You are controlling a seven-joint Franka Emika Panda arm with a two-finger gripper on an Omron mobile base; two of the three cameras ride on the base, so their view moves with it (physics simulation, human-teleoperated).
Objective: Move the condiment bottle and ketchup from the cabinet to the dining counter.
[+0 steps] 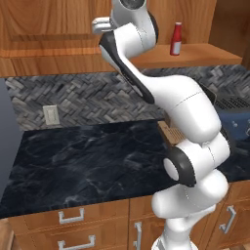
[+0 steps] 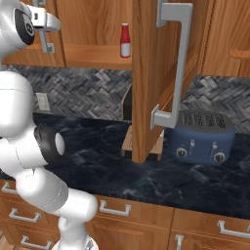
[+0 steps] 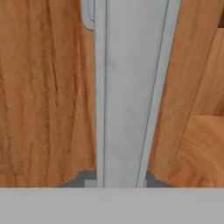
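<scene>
With the gripper [image 3: 118, 181] closed on the silver bar handle [image 3: 129, 96] of the left cabinet door [image 3: 43, 96], I read the step in hand as swinging that door open to reach the rest of the shelf. To do it well I would pull along the arc of the hinge rather than straight back, keep the bar seated deep between the fingers, and hold the wrist square so the handle does not slip out sideways.

On the wooden shelf [image 1: 205, 51] the ketchup [image 1: 176, 39] stands upright near its front edge, well apart from the hand, with the right door [image 2: 146, 83] already swung wide. The dark condiment bottle I cannot find; my guess is it sits behind the door I am holding. My own arm [image 1: 180, 107] blocks much of the shelf's left end in the left base view. From the hand camera the fingertips are barely more than dark slivers at the foot of the bar, so I judge the grip from the bar running straight between them. The toaster [image 2: 202, 136] sits on the black countertop [image 2: 195, 180] below.
</scene>
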